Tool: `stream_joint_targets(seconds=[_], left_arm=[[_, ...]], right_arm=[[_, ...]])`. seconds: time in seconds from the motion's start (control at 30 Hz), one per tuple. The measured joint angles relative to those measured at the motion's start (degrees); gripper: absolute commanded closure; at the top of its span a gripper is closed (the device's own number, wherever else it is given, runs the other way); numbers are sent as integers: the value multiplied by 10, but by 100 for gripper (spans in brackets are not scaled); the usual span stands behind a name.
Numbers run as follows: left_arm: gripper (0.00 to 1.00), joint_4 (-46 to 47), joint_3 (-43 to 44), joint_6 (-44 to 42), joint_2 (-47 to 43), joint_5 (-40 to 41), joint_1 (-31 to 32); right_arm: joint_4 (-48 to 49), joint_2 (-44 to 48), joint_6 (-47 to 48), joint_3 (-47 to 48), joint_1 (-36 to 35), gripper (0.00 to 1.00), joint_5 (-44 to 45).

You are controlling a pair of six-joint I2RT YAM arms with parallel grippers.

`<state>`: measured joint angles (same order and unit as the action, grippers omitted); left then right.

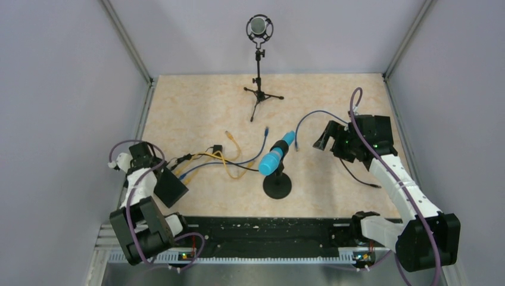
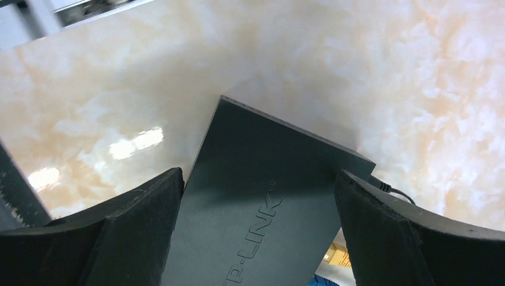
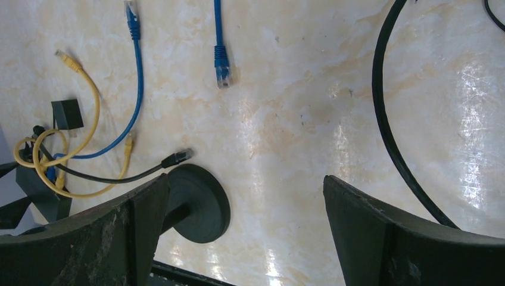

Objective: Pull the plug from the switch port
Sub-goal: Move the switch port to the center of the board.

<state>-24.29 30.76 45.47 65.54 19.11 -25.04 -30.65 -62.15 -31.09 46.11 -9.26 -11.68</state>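
Though the pale marbled table [image 1: 196,95] has a good deal lying on it, what matters sits at its near left corner, where the left arm [image 1: 138,196] is folded low over its own base with the wrist bent down, and the left gripper [image 2: 257,176] has its jaws wide open astride the black switch box [image 2: 262,137], not gripping it; the right arm [image 1: 399,185] stretches out over the right half, well apart from the box, its right gripper [image 3: 245,182] spread wide with nothing between the fingers, hanging to the right of the blue microphone [image 1: 275,158]. Yellow, blue and black cables [image 1: 229,167] run from mid-table into the box edge facing the middle, and the switch port [image 1: 178,173] is there, too small for me to pick out. The box looks light and slippery, so it wants pinning; the cables are limp, so I'd pinch the hard little plug [image 2: 331,262] itself, right at the box, pressing its brittle latch, and draw it straight out
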Motion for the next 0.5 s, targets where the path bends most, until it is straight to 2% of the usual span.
stream_joint_targets(seconds=[0.2,0.33,0.5], left_arm=[[7,61,80,-47,123,-68,-2],[4,120,139,-63,215,-150,-2],[1,153,180,-87,260,-227,3]], right_arm=[[0,0,0,0,0,1,0],[0,3,-2,-6,0,1,-1],[-3,7,-5,-19,0,1,1]])
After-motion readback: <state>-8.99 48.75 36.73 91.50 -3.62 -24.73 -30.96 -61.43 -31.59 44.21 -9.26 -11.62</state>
